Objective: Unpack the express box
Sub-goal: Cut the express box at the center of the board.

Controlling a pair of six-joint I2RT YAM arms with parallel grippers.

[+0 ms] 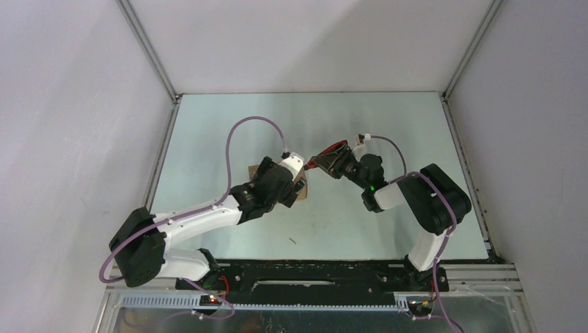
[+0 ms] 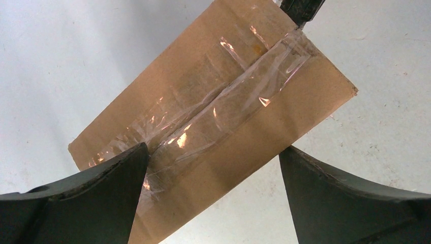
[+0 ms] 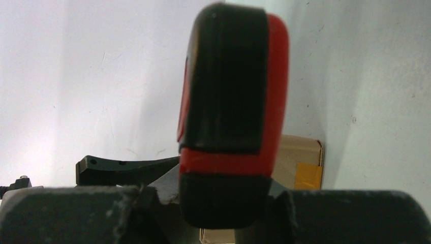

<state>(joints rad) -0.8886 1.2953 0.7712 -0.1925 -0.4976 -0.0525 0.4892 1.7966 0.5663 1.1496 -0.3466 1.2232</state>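
Note:
The express box (image 2: 218, 101) is a brown carton with clear tape along its top seam, lying on the table. In the top view it (image 1: 303, 191) is mostly hidden under my left wrist. My left gripper (image 2: 213, 150) hovers over it, open; the left finger (image 2: 101, 193) overlaps the box, and the right finger (image 2: 345, 198) is over bare table. My right gripper (image 3: 223, 203) is shut on the red-and-black utility knife (image 3: 231, 101). The knife's dark tip (image 2: 301, 10) sits at the far end of the tape seam. The box (image 3: 300, 155) shows behind the knife.
The pale green table (image 1: 312, 118) is enclosed by white walls with metal frame rails (image 1: 166, 139). A small dark scrap (image 1: 292, 241) lies near the front. The arm bases sit on a black plate (image 1: 312, 274) at the near edge.

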